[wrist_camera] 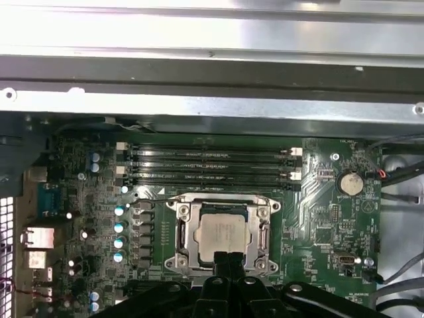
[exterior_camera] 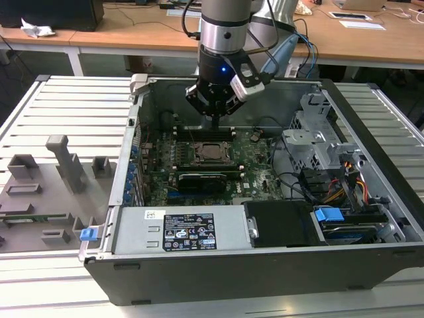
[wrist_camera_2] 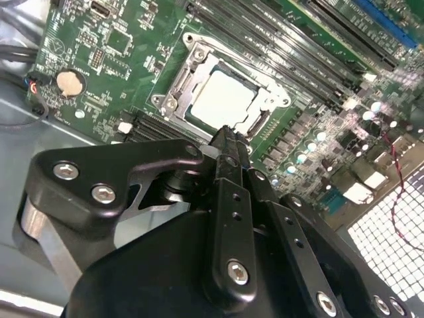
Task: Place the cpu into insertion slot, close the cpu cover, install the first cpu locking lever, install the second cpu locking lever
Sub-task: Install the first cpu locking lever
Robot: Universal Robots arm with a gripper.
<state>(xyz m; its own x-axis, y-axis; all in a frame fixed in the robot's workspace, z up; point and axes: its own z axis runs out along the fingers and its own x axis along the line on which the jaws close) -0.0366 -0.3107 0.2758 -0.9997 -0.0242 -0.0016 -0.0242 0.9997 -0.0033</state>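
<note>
1. cpu point(wrist_camera: 222, 235): the small flat square chip with a silvery-beige metal face sat in the insertion slot point(wrist_camera_2: 257, 120). That's the square black-framed socket on the green motherboard point(wrist_camera: 318, 225), inside the open dark-grey metal computer case point(exterior_camera: 199, 281).
2. cpu cover point(wrist_camera: 182, 235): the thin dark-silver metal frame plate with a central window looked laid flat around the chip, whose face showed through the window. My read is that the placing and cover steps were done.
3. locking levers: I couldn't tell whether either was latched. They were too thin to judge in either wrist view.
4. gripper point(wrist_camera_2: 226, 136): the black two-finger claw had its fingers pressed together with nothing between them. It hung over the board by the socket, and its tip lined up with the socket's edge in both wrist views. In the exterior view it looked clear of the board.
5. Risk, slip: a closed tip pushing a springy wire lever could skid off. It could then hit the row of long black memory slots point(wrist_camera: 205, 165) or the small capacitors beside the socket.
6. Risk, bind: if the cover wasn't fully down, a lever would probably jam or load the chip unevenly, and the socket pins underneath could bend.
7. Risk, depth: coming down too far over the window would put the tip on the chip face, which could scratch it or shift it under the frame.
</note>
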